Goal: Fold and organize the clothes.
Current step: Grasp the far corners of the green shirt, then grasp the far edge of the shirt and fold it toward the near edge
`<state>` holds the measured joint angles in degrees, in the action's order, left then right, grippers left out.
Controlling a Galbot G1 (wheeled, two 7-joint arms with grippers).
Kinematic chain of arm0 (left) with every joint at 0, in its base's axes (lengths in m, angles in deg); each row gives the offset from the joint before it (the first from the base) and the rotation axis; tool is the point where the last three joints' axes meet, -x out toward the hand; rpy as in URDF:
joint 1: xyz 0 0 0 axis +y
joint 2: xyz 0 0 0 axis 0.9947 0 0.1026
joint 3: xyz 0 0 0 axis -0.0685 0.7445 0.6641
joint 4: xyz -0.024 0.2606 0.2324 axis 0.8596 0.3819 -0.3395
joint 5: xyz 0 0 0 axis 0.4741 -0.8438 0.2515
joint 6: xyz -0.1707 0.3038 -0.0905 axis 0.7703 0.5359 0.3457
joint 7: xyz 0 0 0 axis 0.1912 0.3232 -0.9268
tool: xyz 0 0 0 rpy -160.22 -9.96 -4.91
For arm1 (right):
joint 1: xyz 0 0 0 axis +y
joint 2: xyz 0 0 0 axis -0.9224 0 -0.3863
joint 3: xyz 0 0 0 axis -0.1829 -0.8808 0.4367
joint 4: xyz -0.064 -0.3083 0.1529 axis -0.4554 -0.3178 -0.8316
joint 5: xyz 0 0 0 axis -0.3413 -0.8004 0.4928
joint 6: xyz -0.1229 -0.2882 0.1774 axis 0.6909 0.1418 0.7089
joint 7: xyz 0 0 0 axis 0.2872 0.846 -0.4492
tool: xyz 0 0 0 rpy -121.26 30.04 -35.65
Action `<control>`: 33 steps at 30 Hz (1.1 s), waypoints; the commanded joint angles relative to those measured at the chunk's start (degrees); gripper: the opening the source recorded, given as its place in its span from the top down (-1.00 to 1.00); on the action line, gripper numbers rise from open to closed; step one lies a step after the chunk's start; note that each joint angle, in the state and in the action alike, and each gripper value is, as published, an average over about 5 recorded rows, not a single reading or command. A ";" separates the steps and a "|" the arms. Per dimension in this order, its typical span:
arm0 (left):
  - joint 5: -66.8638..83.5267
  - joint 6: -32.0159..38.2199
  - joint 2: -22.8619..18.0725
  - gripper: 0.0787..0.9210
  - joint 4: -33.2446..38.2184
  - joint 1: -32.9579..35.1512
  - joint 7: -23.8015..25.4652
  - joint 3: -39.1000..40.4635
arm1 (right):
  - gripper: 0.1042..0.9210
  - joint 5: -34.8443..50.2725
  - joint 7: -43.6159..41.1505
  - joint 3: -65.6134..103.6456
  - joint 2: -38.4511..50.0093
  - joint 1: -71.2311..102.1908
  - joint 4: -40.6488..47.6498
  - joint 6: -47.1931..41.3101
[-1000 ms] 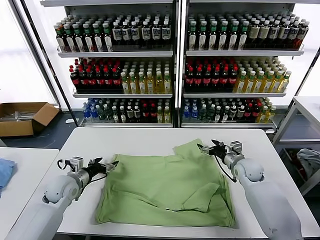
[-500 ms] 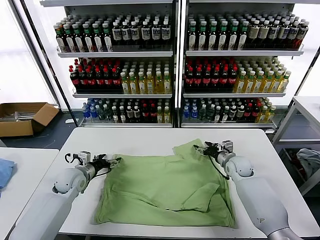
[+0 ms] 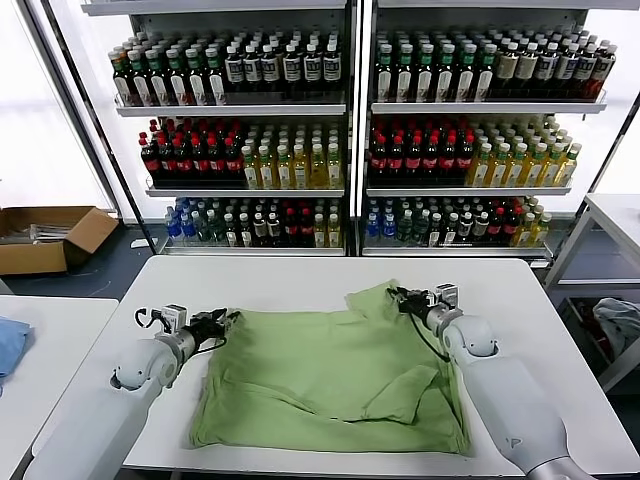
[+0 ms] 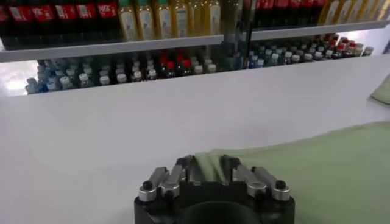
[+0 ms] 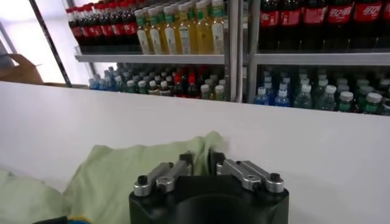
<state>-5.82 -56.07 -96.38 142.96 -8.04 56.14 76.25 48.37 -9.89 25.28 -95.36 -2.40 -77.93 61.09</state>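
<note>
**On the white table, both grippers at the shirt's far corners**

Across the middle of the white table (image 3: 300, 275) lies a light green polo shirt (image 3: 330, 370), spread mostly flat with its plain side up and a sleeve folded over near its right front part. One rumpled corner rises at the far right edge of the cloth.

At the shirt's far left corner sits the left gripper (image 3: 222, 322), low over the tabletop. From the left wrist view, the left gripper's (image 4: 207, 170) fingers (image 4: 184, 169) are still partly open and closing, with a narrow ridge of green fabric between them, so it is just taking hold of the shirt's edge.

At the raised far right corner is the right gripper (image 3: 402, 297), reaching in from the right side. In the right wrist view the right gripper's (image 5: 201, 162) fingers (image 5: 184, 163) are nearly together, with the tip of the green corner (image 5: 210, 141) caught in the slim gap between them.

Behind the table stand shelves of bottles (image 3: 340, 130), dark, red-labelled, yellow and clear. A cardboard box (image 3: 45, 235) rests on the floor at far left, and a blue cloth (image 3: 10, 340) lies on a second table (image 3: 50, 330) on the left.
</note>
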 commanded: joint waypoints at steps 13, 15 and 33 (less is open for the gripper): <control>-0.48 4.01 1.40 0.98 4.85 1.66 -2.22 -1.42 | 1.00 7.06 3.15 5.17 2.64 6.08 -18.14 -0.09; -0.26 4.37 1.87 0.98 7.17 3.10 -2.76 -2.67 | 1.00 8.35 3.53 6.49 3.74 7.80 -21.36 -0.30; -1.77 7.88 5.59 0.98 26.61 22.79 -3.79 -16.39 | 1.00 12.07 5.31 27.97 9.06 43.32 -53.47 0.23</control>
<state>-6.86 -49.49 -92.34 158.83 2.98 53.05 67.13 59.02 -5.01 42.81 -87.97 23.00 -116.71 60.94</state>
